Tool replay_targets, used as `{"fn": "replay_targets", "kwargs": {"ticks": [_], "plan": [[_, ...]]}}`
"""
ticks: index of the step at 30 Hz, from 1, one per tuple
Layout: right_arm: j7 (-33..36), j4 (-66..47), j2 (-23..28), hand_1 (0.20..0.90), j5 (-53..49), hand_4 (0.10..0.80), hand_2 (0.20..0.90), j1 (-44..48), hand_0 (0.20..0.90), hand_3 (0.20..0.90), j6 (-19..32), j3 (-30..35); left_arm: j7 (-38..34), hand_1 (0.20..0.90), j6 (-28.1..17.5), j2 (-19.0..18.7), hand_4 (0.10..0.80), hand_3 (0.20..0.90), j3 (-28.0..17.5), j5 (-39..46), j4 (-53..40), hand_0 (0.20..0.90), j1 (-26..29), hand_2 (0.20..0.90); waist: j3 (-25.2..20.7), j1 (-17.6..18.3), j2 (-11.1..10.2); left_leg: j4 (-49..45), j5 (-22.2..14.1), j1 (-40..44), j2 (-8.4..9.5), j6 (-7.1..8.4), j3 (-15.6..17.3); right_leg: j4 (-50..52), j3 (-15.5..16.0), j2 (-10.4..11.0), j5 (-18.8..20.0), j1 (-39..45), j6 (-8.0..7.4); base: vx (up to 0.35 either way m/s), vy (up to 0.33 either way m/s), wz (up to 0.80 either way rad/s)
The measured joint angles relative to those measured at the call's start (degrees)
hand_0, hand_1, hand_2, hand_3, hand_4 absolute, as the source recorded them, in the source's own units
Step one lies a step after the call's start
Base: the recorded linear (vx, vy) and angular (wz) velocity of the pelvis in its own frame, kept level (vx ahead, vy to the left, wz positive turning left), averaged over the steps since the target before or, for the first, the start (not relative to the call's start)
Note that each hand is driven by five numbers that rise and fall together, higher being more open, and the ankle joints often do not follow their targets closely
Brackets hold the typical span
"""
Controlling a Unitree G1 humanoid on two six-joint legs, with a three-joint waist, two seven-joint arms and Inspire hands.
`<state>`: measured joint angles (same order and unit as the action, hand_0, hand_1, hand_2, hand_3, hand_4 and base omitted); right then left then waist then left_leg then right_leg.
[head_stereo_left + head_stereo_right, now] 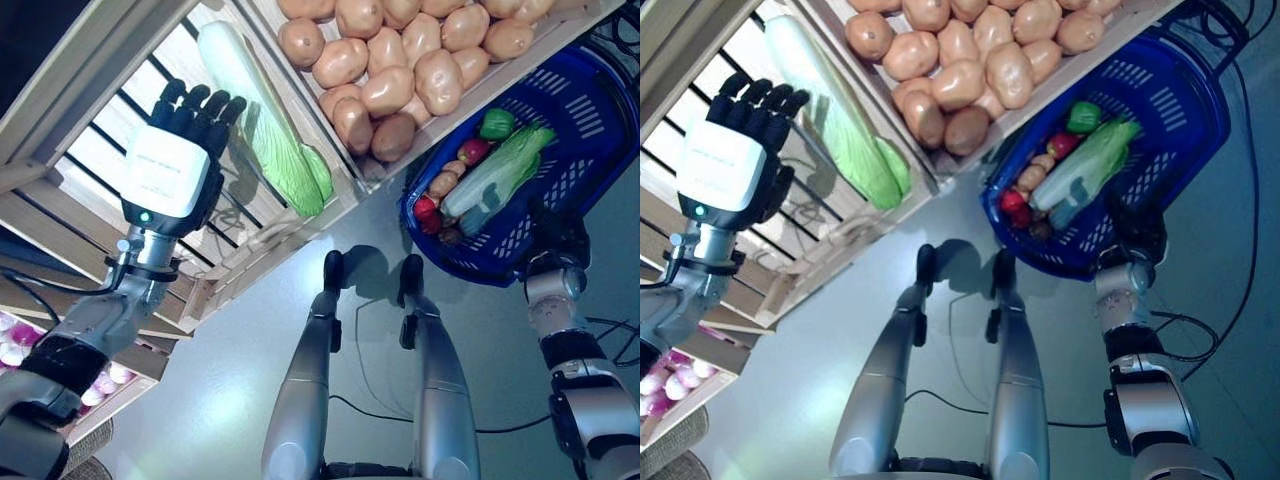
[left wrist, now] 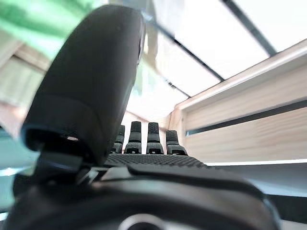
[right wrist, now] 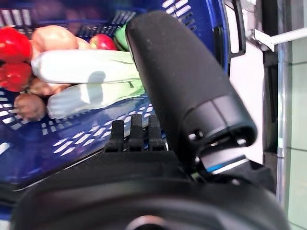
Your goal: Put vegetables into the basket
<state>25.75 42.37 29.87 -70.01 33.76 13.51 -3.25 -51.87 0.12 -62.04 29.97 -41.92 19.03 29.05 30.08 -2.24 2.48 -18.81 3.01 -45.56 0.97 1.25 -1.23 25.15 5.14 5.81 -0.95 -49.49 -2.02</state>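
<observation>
The blue plastic basket (image 1: pixel 592 110) stands on the floor at the right. In it lie two long white-green cabbages (image 1: pixel 500 175), a green pepper (image 1: pixel 497 123), small red vegetables (image 1: pixel 426 212) and brownish ones. My right hand (image 1: pixel 552 238) is at the basket's near rim, open and empty; in the right wrist view its thumb (image 3: pixel 182 76) and straight fingers (image 3: pixel 130 132) point over the basket (image 3: pixel 72 148). My left hand (image 1: pixel 185 125) is raised in front of the wooden stand, open and empty, just left of a long white-green cabbage (image 1: pixel 265 120) lying in a crate. Its thumb (image 2: pixel 91 81) also shows in the left wrist view.
The slatted wooden stand (image 1: pixel 90 80) with tilted crates spans the left and top. A lower shelf (image 1: pixel 130 385) juts out at the lower left. Grey floor (image 1: pixel 250 340) lies between stand and basket.
</observation>
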Motion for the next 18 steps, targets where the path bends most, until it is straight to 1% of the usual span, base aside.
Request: {"fn": "replay_targets", "kwargs": {"ticks": [3, 7, 11, 13, 14, 15, 17, 18], "plan": [[-0.2, -1.7, 0.0, 0.900, 0.0, 0.800, 0.900, -1.8, 0.900, 0.900, 0.0, 0.0, -0.1, 0.900, 0.2, 0.0, 0.800, 0.900, 0.0, 0.0, 1.7, 0.900, 0.0, 0.900, 0.0, 0.0, 0.0, 1.5, 0.4, 0.6, 0.05, 0.00, 0.2, -0.2, -0.1, 0.1, 0.0, 0.0, 0.03, -0.040, 0.020, 0.00], [-0.4, -2.2, 0.0, 0.900, 0.0, 0.800, 0.900, -1.9, 0.900, 0.900, 0.0, 0.0, -0.2, 0.900, -0.2, 0.0, 0.800, 0.900, 0.0, -0.1, 4.4, 0.900, 0.1, 0.900, 0.0, 0.2, 0.0, 1.6, 0.4, 0.6, 0.02, 0.01, 0.2, -0.2, -0.1, 0.0, -0.2, -0.1, 0.23, -0.030, 0.023, -0.01], [-0.5, -2.3, 0.1, 0.900, 0.0, 0.800, 0.900, -1.4, 0.900, 0.900, 0.3, 0.0, -0.7, 0.900, -1.6, 0.0, 0.800, 0.900, 1.5, -3.1, 5.3, 0.900, 1.0, 0.900, 0.0, 0.5, 0.0, 3.1, 0.9, 1.0, -0.03, 0.17, 0.3, -0.5, -0.1, 0.1, -0.2, -0.3, 0.24, -0.049, 0.035, 0.01], [-0.5, -2.4, 0.3, 0.900, 0.0, 0.800, 0.900, -1.2, 0.900, 0.900, 0.6, -0.1, -1.6, 0.900, -2.0, 0.0, 0.800, 0.900, 4.5, -3.6, 6.2, 0.900, 3.3, 0.900, 0.0, 0.7, 0.1, 3.6, 1.2, 1.0, -0.05, 0.16, 0.5, -0.5, -0.2, 0.2, -0.2, -0.7, 0.25, -0.024, 0.020, -0.01], [-0.5, -2.4, 0.3, 0.900, 0.0, 0.800, 0.900, -1.1, 0.900, 0.900, 0.6, -0.1, -1.8, 0.900, -2.2, 0.0, 0.800, 0.900, 5.2, -3.6, 6.4, 0.900, 3.8, 0.900, 0.0, 0.7, 0.1, 3.7, 1.2, 1.0, -0.06, 0.17, 0.6, -0.5, -0.3, 0.1, -0.2, -0.7, 0.25, 0.000, 0.000, 0.00], [-0.5, -2.4, 0.5, 0.900, 0.0, 0.800, 0.900, -0.6, 0.900, 0.900, 0.6, -0.4, -2.1, 0.900, -2.6, 0.0, 0.800, 0.900, 7.4, -3.6, 7.2, 0.900, 5.7, 0.900, 0.0, 0.8, 0.1, 3.8, 1.3, 1.0, -0.08, 0.20, 0.7, -0.5, -0.3, 0.1, -0.2, -0.8, 0.26, 0.000, 0.000, 0.00], [-0.5, -2.4, 0.6, 0.900, 0.0, 0.800, 0.900, -0.2, 0.900, 0.900, 0.6, -0.9, -2.4, 0.900, -3.3, 0.1, 0.800, 0.900, 8.9, -3.6, 7.9, 0.900, 7.4, 0.900, 0.0, 1.1, 0.1, 3.9, 1.3, 1.0, -0.07, 0.22, 0.7, -0.6, -0.3, 0.1, -0.2, -0.9, 0.26, 0.000, 0.000, 0.00], [-0.5, -2.5, 1.0, 0.900, 0.0, 0.800, 0.900, -0.1, 0.900, 0.900, 0.6, -2.0, -2.5, 0.900, -3.6, 0.1, 0.800, 0.900, 11.0, -3.6, 8.5, 0.900, 9.9, 0.900, 0.0, 1.3, 0.1, 4.2, 1.4, 1.0, -0.08, 0.27, 0.8, -0.6, -0.3, 0.1, -0.2, -1.0, 0.28, 0.000, 0.000, 0.00]]}}
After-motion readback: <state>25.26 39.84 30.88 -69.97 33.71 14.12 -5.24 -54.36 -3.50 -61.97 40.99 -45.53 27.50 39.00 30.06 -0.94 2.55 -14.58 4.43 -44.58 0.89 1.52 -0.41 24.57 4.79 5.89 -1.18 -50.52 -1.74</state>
